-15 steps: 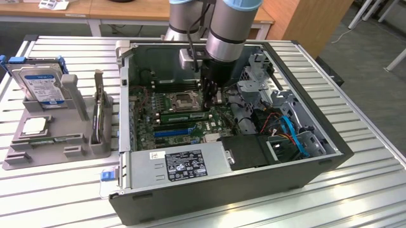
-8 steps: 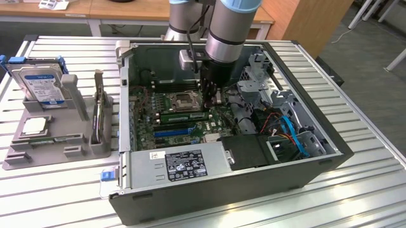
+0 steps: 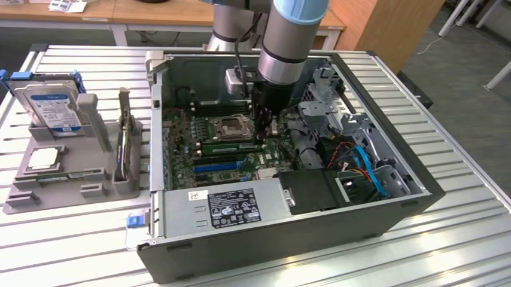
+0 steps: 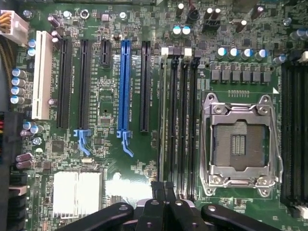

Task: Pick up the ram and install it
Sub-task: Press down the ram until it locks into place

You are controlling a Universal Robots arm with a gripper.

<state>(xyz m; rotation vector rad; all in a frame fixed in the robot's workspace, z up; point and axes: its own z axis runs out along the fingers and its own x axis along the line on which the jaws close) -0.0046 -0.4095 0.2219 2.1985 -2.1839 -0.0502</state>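
The ram (image 4: 162, 115) is a thin green stick seen edge-on, standing in the memory slot farthest from the CPU socket (image 4: 238, 144). In the exterior view the ram (image 3: 227, 145) lies as a green strip just in front of the socket (image 3: 231, 127). My gripper (image 4: 163, 186) is shut, its two dark fingertips pressed together right over one end of the stick. Whether they touch it I cannot tell. The exterior view has the gripper (image 3: 267, 134) reaching straight down into the open computer case (image 3: 264, 251), just above the motherboard (image 3: 239, 161).
Beside the ram are three empty black memory slots (image 4: 185, 120) and a blue card slot (image 4: 125, 86). The power supply (image 3: 227, 206) and drive cage with cables (image 3: 359, 161) crowd the case. On the exterior view's left, a grey tray (image 3: 48, 200) holds a hard drive (image 3: 52, 107) and a silver chip (image 3: 44, 156).
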